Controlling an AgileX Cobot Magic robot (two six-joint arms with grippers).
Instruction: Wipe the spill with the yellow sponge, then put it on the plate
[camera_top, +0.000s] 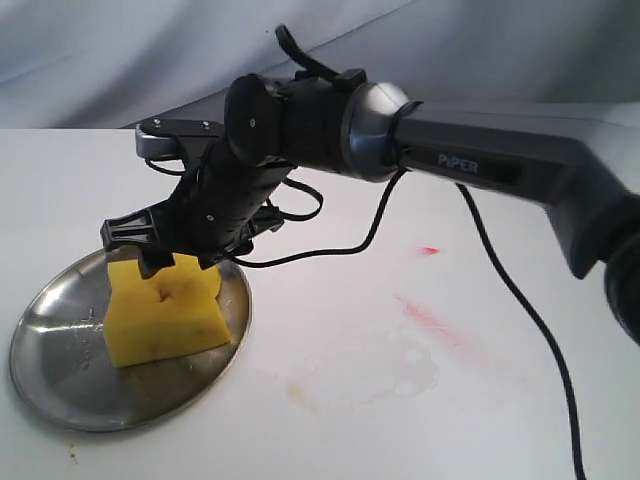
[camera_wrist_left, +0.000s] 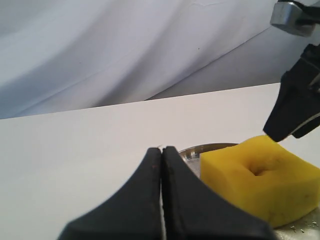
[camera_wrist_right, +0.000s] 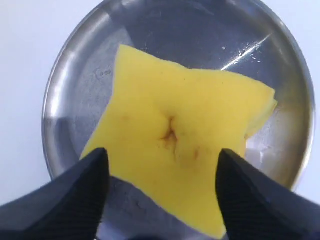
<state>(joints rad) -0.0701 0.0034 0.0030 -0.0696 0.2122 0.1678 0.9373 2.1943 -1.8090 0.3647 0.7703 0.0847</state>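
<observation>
Plainly, the yellow sponge (camera_top: 165, 315) lay on the plate (camera_top: 60, 380) at the lower left of the exterior frame, dented face up, with 1 corner reaching toward the plate's right rim. The right gripper (camera_top: 178, 265) had reached across the middle and hung directly over it; its 2 fingers stood wide apart, 1 to each side of the dent, and clamped nothing, though whether the tips brushed the top face I could not tell. The left gripper (camera_wrist_left: 161, 150) hung well above the table with its fingers pressed together, holding nothing.

In the right wrist view the sponge's long axis ran from upper left to lower right at a shallow slant; the open fingers lined up only roughly with it. In the exterior view the block looked turned a little, 1 vertical edge facing the camera.

By my reckoning the foam would be light, soft and springy, likely damp, grippy rather than slippery and in no way fragile. A hold across the shorter span, on the 2 long side faces at mid-height, should serve best; a hard squeeze might wring liquid onto the plate.

Of the spill (camera_top: 300, 390) only a faint tan-edged damp patch showed right of the plate; thin red smears (camera_top: 430, 320) lay further right.
</observation>
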